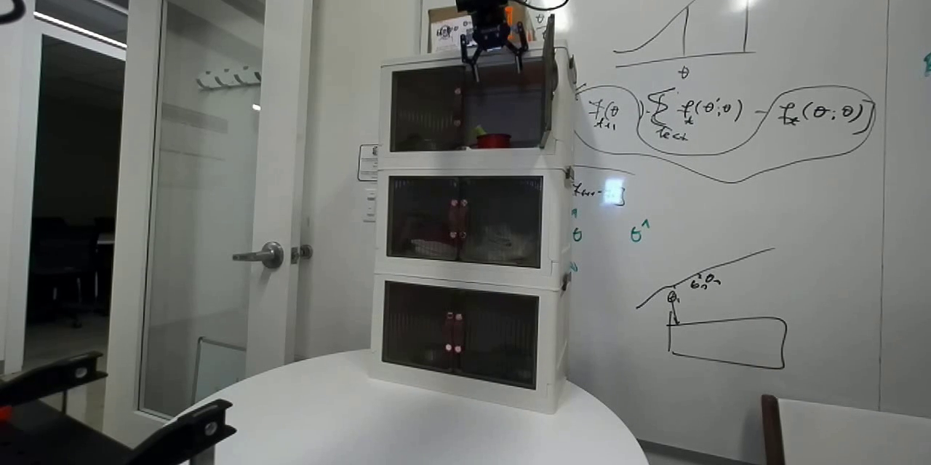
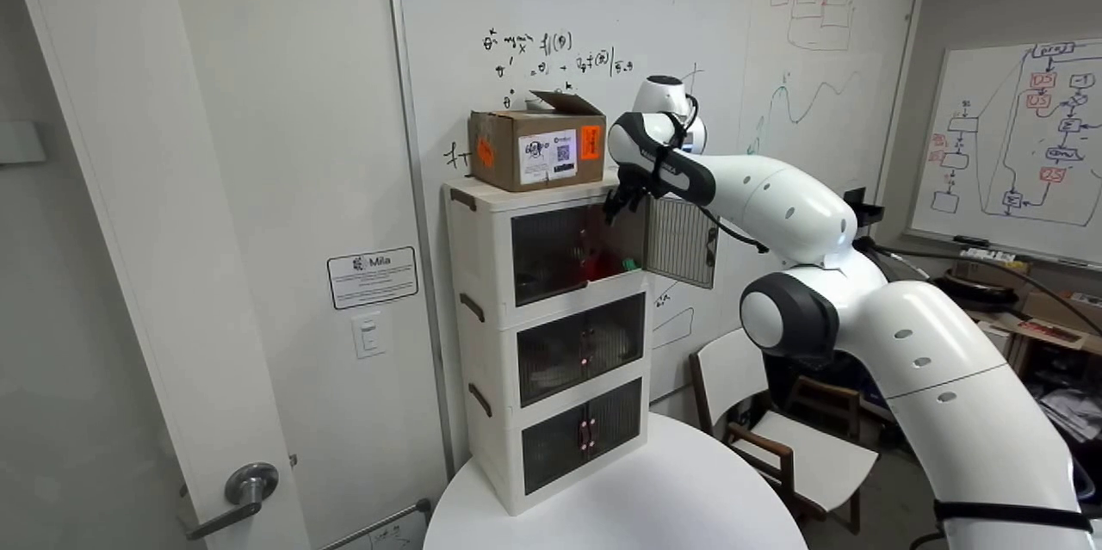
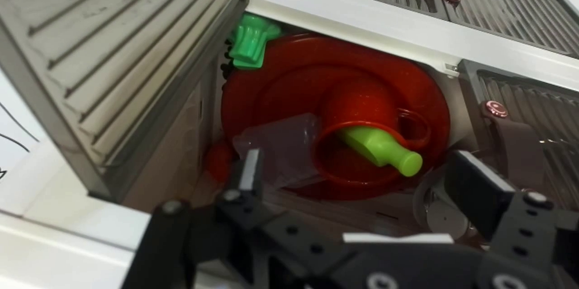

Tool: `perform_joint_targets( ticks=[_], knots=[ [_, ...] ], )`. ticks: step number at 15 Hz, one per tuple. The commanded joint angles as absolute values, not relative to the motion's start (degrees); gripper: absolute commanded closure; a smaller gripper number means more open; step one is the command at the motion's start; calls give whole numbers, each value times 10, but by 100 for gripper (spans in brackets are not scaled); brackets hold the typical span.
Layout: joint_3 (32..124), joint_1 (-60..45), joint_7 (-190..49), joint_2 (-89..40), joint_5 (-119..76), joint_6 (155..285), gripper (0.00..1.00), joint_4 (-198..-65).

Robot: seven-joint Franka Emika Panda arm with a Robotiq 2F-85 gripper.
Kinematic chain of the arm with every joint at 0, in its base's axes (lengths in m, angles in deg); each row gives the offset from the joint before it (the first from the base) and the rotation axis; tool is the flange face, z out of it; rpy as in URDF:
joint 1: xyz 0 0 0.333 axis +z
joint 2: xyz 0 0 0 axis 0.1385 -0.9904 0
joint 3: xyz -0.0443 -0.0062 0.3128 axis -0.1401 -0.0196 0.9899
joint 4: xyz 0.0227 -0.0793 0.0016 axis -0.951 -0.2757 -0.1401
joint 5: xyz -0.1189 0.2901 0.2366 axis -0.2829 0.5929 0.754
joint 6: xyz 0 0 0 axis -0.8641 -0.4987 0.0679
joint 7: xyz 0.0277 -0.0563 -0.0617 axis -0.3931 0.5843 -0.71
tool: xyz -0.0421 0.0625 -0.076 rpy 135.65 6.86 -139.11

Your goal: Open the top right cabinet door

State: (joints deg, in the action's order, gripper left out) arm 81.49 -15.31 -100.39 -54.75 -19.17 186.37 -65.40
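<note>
The top right cabinet door stands swung open, roughly square to the front of the highest white unit, in both exterior views (image 1: 548, 90) (image 2: 680, 242). Its ribbed tinted panel fills the upper left of the wrist view (image 3: 122, 63). My gripper (image 1: 498, 75) is in front of the open compartment near its top edge, beside the door. It also shows in an exterior view (image 2: 622, 206), partly hard to make out. In the wrist view the gripper (image 3: 362, 169) is open with nothing between its fingers. Contact with the door is not seen.
The top left door (image 1: 425, 110) is shut. Inside the compartment are a red plate (image 3: 285, 81), a red cup (image 3: 359, 103) holding a light green piece (image 3: 384, 149), and a green piece (image 3: 251, 42). A cardboard box (image 2: 535, 150) sits on the stack. The stack stands on a round white table (image 1: 436, 425).
</note>
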Motion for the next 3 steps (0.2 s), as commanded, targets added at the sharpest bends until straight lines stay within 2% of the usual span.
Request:
perform_joint_targets(
  ticks=[1, 3],
  knots=[
    [818, -153, -1003, -557, -194, 1855, 0, -637],
    [818, -153, -1003, -557, -194, 1855, 0, -637]
  ],
)
